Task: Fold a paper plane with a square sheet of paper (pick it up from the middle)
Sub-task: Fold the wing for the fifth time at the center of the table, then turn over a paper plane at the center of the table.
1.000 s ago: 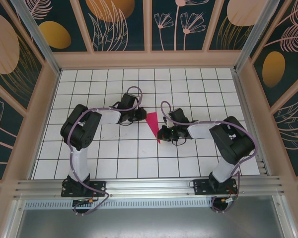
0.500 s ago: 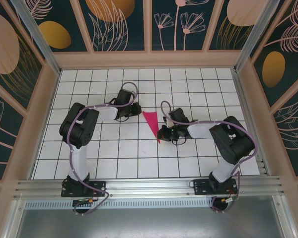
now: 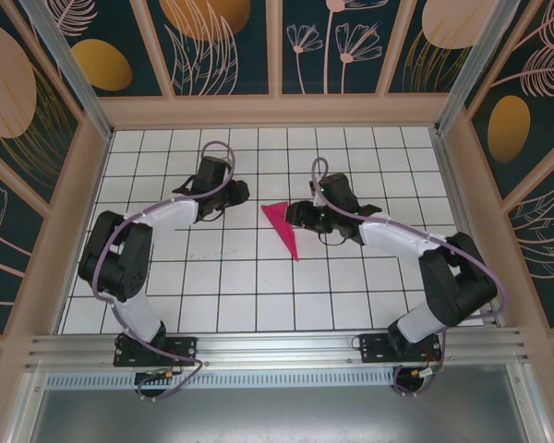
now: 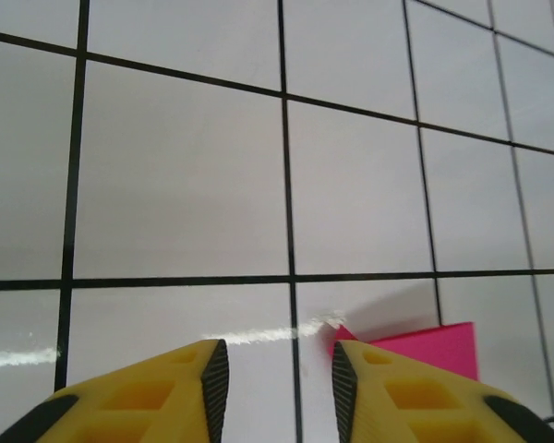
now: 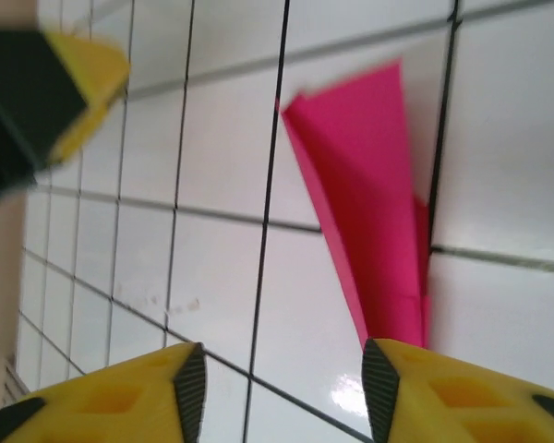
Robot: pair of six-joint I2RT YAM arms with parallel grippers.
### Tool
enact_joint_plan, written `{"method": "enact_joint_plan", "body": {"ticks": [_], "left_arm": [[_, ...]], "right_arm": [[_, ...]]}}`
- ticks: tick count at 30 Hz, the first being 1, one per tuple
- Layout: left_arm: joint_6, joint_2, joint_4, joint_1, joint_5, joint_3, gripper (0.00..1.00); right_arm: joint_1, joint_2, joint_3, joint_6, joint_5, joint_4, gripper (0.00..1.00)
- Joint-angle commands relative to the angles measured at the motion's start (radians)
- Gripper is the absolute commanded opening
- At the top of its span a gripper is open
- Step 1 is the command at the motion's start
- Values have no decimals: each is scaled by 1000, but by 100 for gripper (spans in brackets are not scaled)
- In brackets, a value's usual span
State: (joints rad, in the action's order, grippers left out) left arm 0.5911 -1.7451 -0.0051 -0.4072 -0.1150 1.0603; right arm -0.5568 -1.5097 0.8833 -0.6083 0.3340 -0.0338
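No readable text, labels, brands, numbers or signs in any view.

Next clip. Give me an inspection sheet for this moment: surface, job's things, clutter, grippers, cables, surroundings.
Surface: white tiled table with black grid lines.
Job's things: magenta paper plane, folded to a narrow point, lies on the tiles between the two arms with its tip toward the near edge.
Clutter: nothing seen.
Grippers: left gripper has its fingers apart with nothing between them and the paper just beside it. The right gripper also has its fingers apart and empty, beside the plane.
Cables: purple cables run along both arms and loop at the wrists, off the paper.
Surroundings: wood-framed walls with floral panels; metal rail at the near edge.
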Motion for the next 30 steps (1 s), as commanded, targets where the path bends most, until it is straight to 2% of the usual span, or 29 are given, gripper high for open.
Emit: {"method": "enact_joint_plan", "body": {"ticks": [1, 5, 9, 14, 22, 30], "left_arm": [[51, 59, -32, -40, 7, -43, 42], [100, 66, -85, -136, 71, -27, 52], [173, 37, -106, -227, 80, -2, 63], [201, -69, -153, -317, 107, 71, 66], [199, -202, -294, -352, 181, 215, 59], [242, -158, -301, -352, 240, 182, 38]], "right_arm": [[67, 67, -31, 26, -144, -47, 59], [142, 99, -64, 65, -231, -57, 68], [182, 106, -93, 92, -285, -42, 77], [212, 102, -123, 105, -293, -18, 81], [231, 109, -166, 105, -263, 7, 81], [231, 109, -170, 95, -238, 5, 81]]}}
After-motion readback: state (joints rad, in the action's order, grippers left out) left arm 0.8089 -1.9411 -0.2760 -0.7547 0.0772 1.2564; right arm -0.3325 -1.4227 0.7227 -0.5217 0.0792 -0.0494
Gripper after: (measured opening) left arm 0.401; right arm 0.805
